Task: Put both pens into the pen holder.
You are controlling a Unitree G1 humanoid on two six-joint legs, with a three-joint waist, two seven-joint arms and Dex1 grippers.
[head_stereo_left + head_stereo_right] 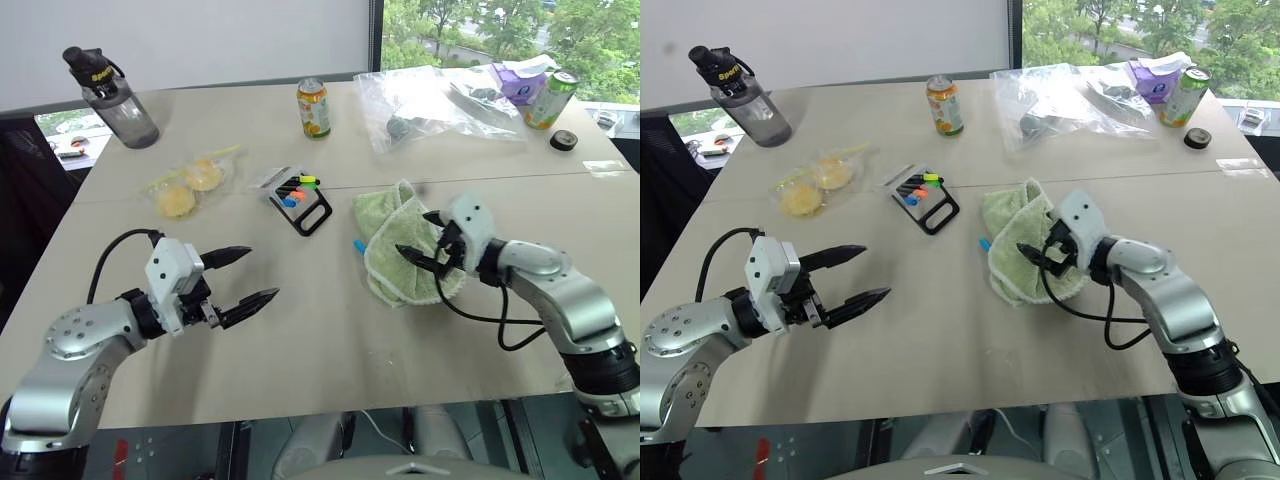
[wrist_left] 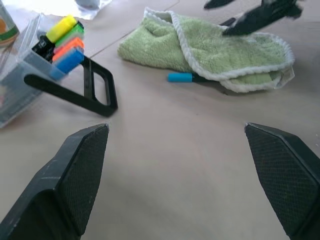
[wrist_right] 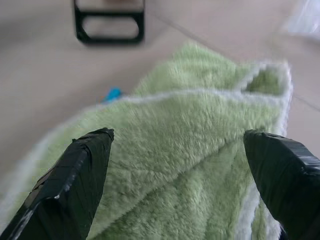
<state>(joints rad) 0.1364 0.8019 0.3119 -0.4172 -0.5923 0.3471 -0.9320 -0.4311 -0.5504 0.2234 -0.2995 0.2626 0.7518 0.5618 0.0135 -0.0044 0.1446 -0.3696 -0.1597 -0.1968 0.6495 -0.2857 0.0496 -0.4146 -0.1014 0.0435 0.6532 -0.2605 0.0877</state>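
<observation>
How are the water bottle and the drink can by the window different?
The water bottle is taller, smoky see-through with a black cap; the green can is shorter and opaque. The bottle stands at the table's far left, the can at the far right, beside a purple tissue pack. Both stand upright.

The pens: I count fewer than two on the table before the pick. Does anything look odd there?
Yes. A folded green towel lies over a pen; only its light blue end pokes out from the towel's edge nearest the pen holder. No pink-capped pen is visible. The right claw hovers open over the towel.
</observation>
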